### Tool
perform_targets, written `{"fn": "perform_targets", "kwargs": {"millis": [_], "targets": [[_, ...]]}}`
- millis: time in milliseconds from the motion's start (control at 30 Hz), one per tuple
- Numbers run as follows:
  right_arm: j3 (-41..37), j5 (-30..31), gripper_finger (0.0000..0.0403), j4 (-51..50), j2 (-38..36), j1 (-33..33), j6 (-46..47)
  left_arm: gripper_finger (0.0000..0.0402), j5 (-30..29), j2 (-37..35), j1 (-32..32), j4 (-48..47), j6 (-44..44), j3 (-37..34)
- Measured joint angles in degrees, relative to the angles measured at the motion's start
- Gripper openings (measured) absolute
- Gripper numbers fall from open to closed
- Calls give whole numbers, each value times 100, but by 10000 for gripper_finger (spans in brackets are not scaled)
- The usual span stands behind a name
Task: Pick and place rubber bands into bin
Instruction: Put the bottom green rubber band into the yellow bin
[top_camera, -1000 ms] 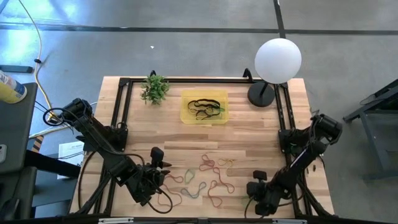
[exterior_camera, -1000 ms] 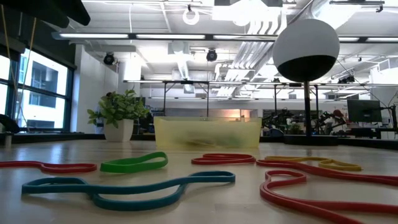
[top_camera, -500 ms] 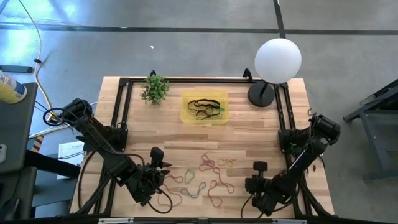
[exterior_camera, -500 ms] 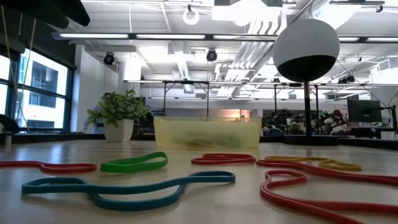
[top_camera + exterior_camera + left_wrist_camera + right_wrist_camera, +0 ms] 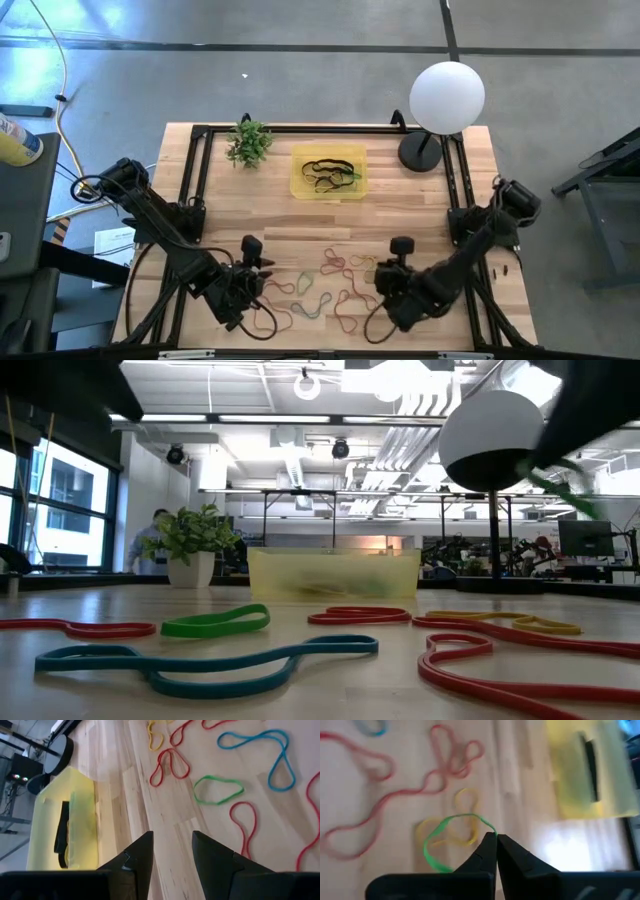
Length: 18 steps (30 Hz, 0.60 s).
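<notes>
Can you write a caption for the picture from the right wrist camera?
The right gripper pinches a green rubber band above loose bands on the table, the yellow bin ahead.

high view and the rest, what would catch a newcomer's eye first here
Probably the scatter of thin floppy rubber bands in red, blue, green and yellow on the near part of the wooden table. Next, the right gripper, fingers shut on a green rubber band dangling from them. Beyond sits the shallow translucent yellow plastic bin with dark bands inside, and the left gripper waits open over the table.
</notes>
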Motion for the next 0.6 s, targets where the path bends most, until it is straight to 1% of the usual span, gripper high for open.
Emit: {"fn": "perform_targets", "kwargs": {"millis": [200,367,467,600], "targets": [[274,475,1,2,-2,-772,-839,124,-11,0,0,-7,-5,-69],[358,655,0,359,-4,-1612,-1662,124,-245,0,0,-21,97,-69],[358,593,0,742,-6,-2186,-2237,124,-344,0,0,-31,180,-69],[358,261,0,1367,-7,-3012,-2966,124,-399,0,2,-53,202,-69]]}}
